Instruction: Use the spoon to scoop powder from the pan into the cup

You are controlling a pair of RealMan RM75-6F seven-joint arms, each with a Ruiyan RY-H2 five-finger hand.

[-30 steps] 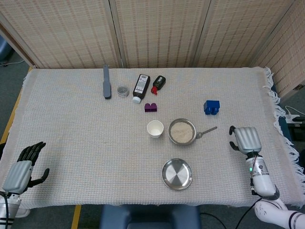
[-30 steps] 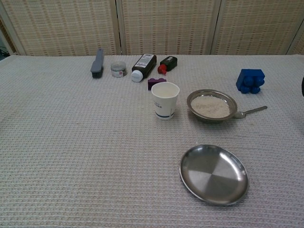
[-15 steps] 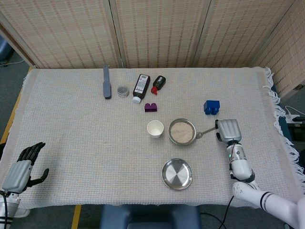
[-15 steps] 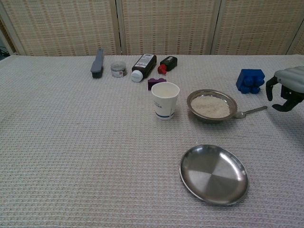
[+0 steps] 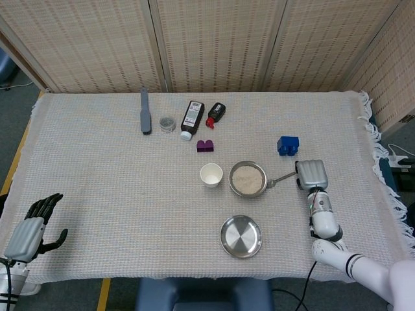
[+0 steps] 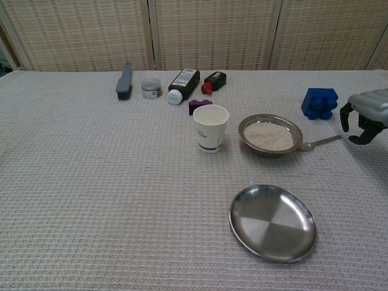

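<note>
We note the thin metal spoon (image 6: 320,143) lying flat on the woven cloth (image 5: 117,168), its bowl end at the right rim of the round steel pan of white powder (image 6: 270,134) and its handle pointing right, toward our right hand (image 6: 364,117). That hand hovers just beside the handle tip, fingers curled downward and apart, holding nothing. Our left hand (image 5: 31,227) hovers at the near left corner, fingers spread, also holding nothing. The white paper cup (image 6: 211,128) stands upright just left of the pan. We judge the spoon light, stiff and slick, and low against the cloth, so a pinch at the free end of the handle looks best, well clear of the pan. The cup looks light and easily tipped; the powder will spill if the spoon tilts.
</note>
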